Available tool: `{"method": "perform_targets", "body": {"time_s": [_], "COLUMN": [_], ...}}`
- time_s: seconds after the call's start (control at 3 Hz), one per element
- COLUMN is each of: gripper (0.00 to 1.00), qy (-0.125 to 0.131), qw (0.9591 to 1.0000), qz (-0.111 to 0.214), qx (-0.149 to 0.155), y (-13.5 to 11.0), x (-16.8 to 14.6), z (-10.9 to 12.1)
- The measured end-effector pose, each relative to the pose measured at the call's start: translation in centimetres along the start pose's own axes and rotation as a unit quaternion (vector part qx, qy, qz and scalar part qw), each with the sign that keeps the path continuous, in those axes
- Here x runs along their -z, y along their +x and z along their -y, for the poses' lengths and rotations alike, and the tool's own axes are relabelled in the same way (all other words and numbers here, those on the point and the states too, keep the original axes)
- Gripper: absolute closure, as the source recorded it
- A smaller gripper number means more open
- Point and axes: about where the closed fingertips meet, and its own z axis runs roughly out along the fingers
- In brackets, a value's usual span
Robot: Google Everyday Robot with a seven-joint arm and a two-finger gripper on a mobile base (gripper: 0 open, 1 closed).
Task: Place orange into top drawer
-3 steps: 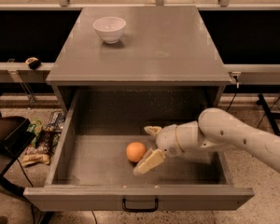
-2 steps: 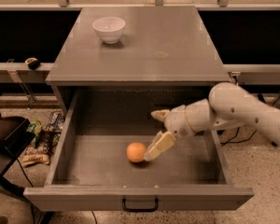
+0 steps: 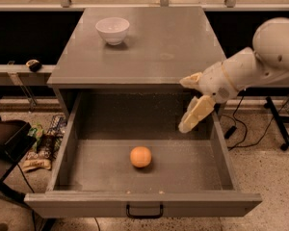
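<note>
The orange (image 3: 140, 157) lies on the speckled bottom of the open top drawer (image 3: 91, 172), near its middle and toward the front. The drawer is pulled out of the grey cabinet, with a small dark handle (image 3: 144, 211) on its front. My gripper (image 3: 190, 102) hangs above the drawer's right rear part, up and to the right of the orange and well apart from it. Its cream fingers (image 3: 196, 113) are spread open and hold nothing.
A white bowl (image 3: 112, 30) stands on the cabinet top (image 3: 168, 42) at the back left. Snack packets (image 3: 43, 146) lie on the floor to the left of the cabinet. Cables and a stand leg (image 3: 274, 119) are on the floor at the right.
My gripper has moved away from the orange and risen up and to the right, out of the drawer. The orange stays on the drawer bottom.
</note>
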Motion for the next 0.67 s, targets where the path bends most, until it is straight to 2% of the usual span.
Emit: {"method": "perform_targets", "body": {"time_s": [0.33, 0.67], "gripper": [0.00, 0.00], "qy": [0.020, 0.064], "qw": [0.9983, 0.9929], "qz": [-0.048, -0.091], "qx": [0.026, 0.042], "y": [-1.8, -2.6], "x": [7.1, 12.6], "z": [0.9, 2.5]}}
